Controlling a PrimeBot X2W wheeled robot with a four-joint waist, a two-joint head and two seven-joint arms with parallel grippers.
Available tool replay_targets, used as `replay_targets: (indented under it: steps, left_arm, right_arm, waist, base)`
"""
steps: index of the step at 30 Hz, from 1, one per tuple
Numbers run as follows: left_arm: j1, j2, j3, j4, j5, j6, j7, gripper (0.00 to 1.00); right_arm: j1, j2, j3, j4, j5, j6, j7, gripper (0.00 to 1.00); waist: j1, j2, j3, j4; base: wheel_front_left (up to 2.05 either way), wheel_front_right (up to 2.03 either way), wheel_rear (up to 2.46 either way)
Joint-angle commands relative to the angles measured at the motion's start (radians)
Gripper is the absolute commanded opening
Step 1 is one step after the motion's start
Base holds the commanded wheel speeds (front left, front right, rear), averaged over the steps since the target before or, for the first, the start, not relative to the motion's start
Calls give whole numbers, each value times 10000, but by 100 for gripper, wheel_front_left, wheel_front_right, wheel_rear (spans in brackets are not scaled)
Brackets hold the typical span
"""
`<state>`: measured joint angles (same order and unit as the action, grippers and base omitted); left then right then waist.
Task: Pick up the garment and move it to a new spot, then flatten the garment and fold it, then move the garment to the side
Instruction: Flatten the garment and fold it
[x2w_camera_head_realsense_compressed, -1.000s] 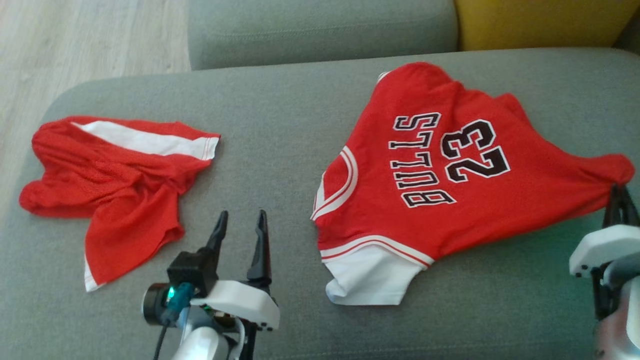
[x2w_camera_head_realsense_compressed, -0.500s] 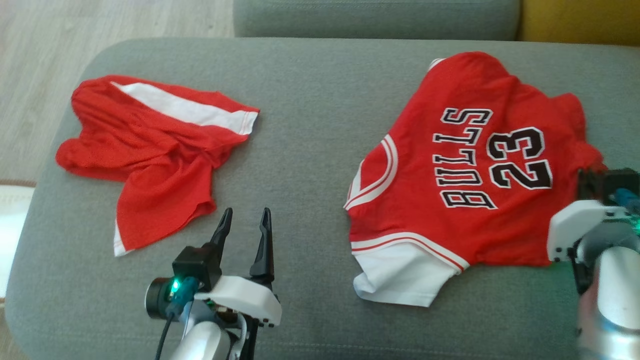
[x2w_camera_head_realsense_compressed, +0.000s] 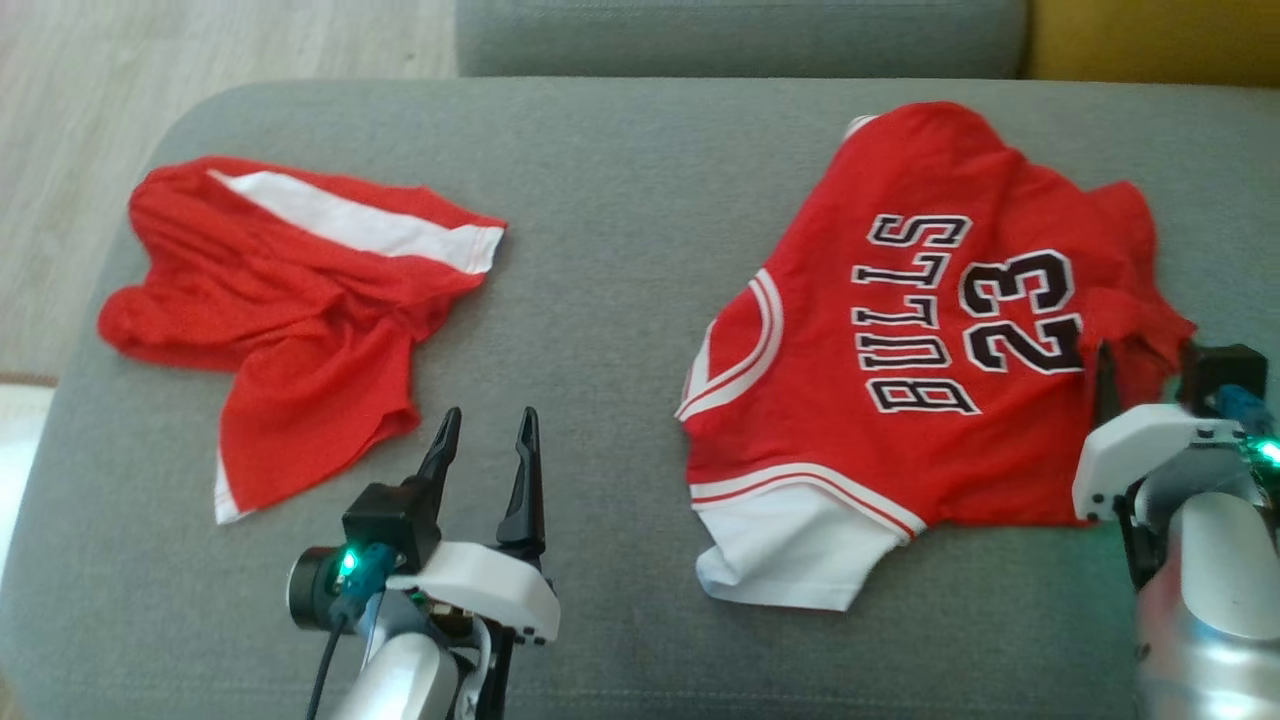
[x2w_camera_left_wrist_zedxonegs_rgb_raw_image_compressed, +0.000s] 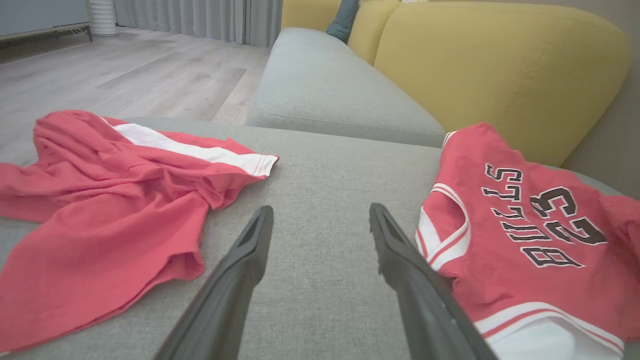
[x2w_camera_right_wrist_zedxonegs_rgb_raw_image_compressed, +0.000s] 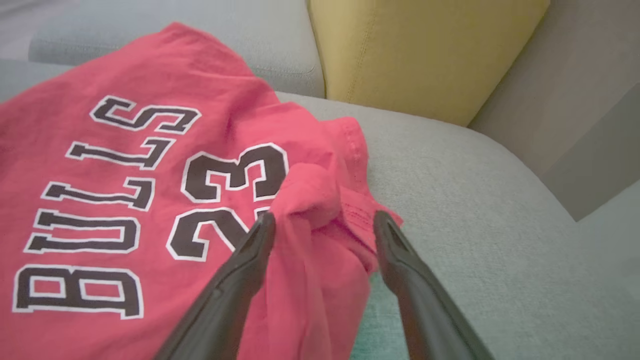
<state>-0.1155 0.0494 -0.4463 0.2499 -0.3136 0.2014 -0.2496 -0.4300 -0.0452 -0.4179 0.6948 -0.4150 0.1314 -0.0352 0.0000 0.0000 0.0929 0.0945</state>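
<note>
The red jersey (x2w_camera_head_realsense_compressed: 900, 340) is spread, lettering up, on the right part of the grey sofa cushion (x2w_camera_head_realsense_compressed: 600, 250); its bunched right edge is straddled, unclamped, by the parted fingers of the right gripper (x2w_camera_right_wrist_zedxonegs_rgb_raw_image_compressed: 324, 219); the left gripper (x2w_camera_head_realsense_compressed: 488, 420) is held spread above bare cushion, between the jersey and crumpled red shorts (x2w_camera_head_realsense_compressed: 290, 310).

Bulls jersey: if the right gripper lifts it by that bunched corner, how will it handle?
Probably floppy: the jersey lies in soft folds, bunched up between the open fingers of the right gripper. Likely light, thin fabric, so it should hang limp from one pinch. It may drag on the textured grey cushion rather than slide.
</note>
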Motion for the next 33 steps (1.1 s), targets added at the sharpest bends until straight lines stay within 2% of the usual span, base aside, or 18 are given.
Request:
replay_targets:
  steps: [1, 8, 18, 27, 33]
  left_arm:
    - [-383, 9, 317, -348, 23, -1, -122, 100]
    - [-261, 9, 360, -540, -92, 31, -122, 100]
    - [137, 9, -76, -650, -525, 64, -122, 100]
    - [160, 9, -471, -563, -803, 71, -122, 100]
    - [27, 9, -1506, 378, -1288, -495, 61, 100]
  right_arm:
    - [-329, -51, 425, -344, 461, -7, -418, 100]
    - [320, -51, 1328, -936, 2278, -7, -1323, 100]
    - [2638, -51, 2231, -3524, 4741, -7, -1875, 100]
    - [3228, -51, 2434, -4489, 5044, -7, -1534, 100]
    - [3256, -51, 2389, -4720, 5041, -7, -1411, 100]
  waist:
    - [0, 0, -183, -293]
    - [0, 0, -524, -804]
    - [0, 0, -924, -1217]
    - [0, 0, -929, -1353]
    - [0, 0, -875, -1512]
  base:
    - [0, 0, 0]
    - [0, 0, 0]
    - [0, 0, 0]
    - [0, 0, 0]
    - [0, 0, 0]
